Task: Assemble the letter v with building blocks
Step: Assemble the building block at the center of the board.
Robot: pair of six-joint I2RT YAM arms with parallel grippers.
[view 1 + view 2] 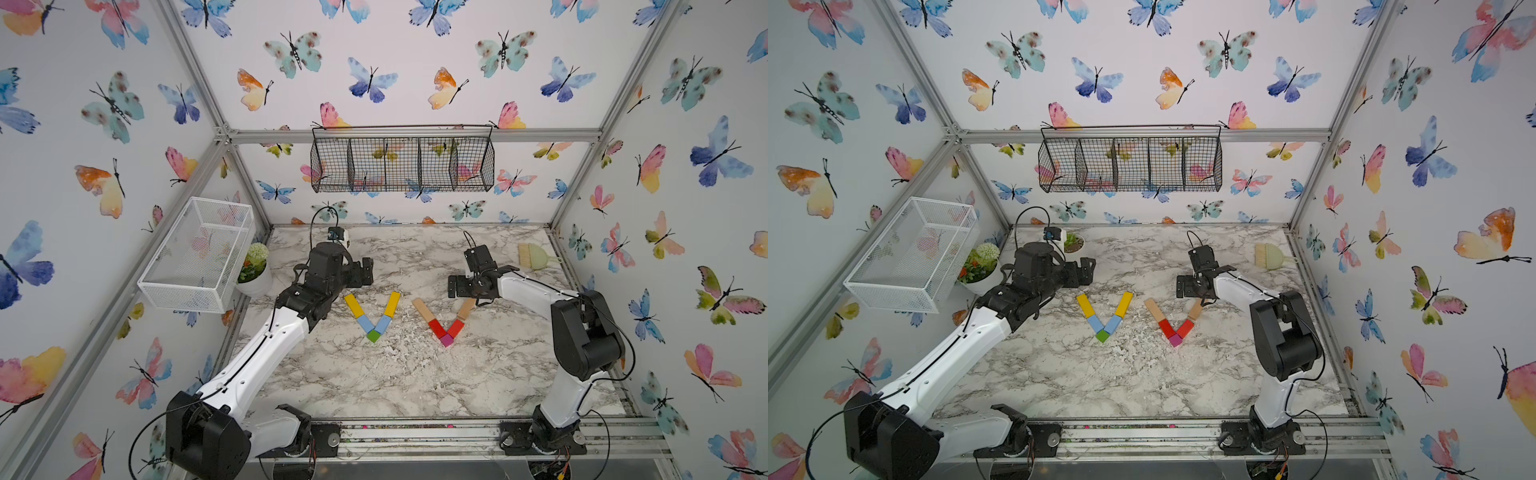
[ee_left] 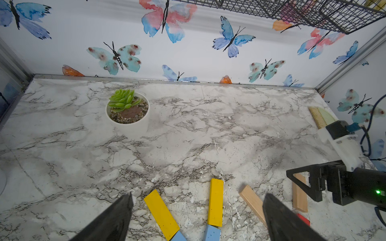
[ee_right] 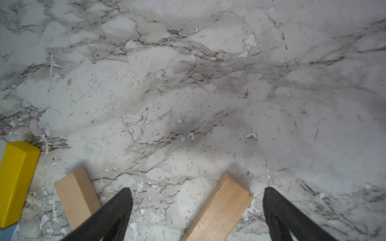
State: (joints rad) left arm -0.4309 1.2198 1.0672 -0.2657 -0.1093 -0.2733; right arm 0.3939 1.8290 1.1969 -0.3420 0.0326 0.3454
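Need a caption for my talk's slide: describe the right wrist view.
Open right gripper over the end of one tan bar on the marble table, second tan bar and yellow bar alongside.

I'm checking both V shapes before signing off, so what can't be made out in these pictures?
- Outer tan wooden bar: in both top views, its far end is covered by the right gripper.
- Two light-blue wooden bars: in the left wrist view, cut off by the picture's edge.
- Both tan bars: in the right wrist view, their nearer ends are hidden by the black fingers and the edge.
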